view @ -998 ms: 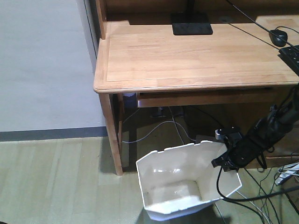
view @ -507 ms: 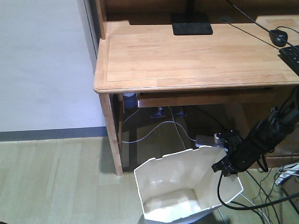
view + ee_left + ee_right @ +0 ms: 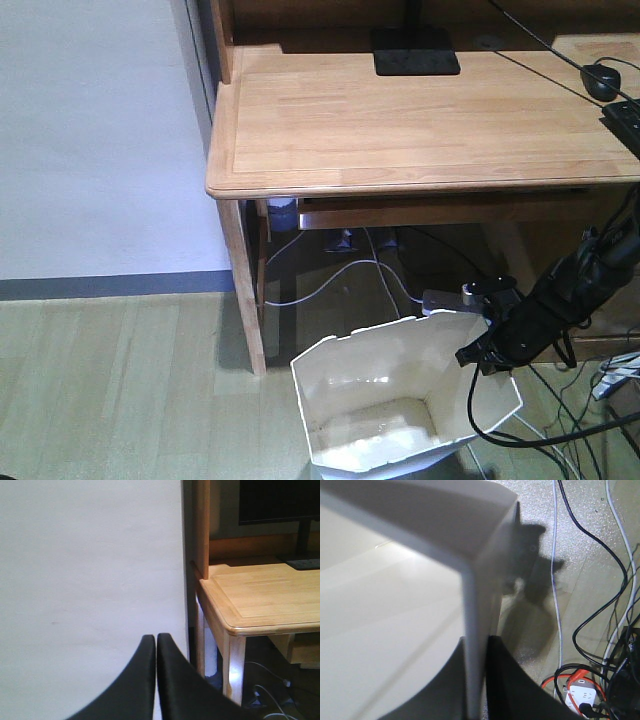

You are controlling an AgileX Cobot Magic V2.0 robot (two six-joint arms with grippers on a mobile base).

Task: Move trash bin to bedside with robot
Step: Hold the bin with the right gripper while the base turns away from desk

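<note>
The light plank floor [image 3: 120,380] carries a light wooden desk [image 3: 400,120] toward 12 o'clock. On the desk lie a black monitor base [image 3: 415,50] at 12 o'clock, and a black mouse [image 3: 600,80] and a keyboard corner [image 3: 625,118] at 2 o'clock. White cables [image 3: 310,292] and a small grey box [image 3: 440,298] lie on the floor beneath it. The white trash bin [image 3: 380,400] is at 6 o'clock, its base cut off from view. Dark cables [image 3: 540,440] trail at 4 o'clock.
</note>
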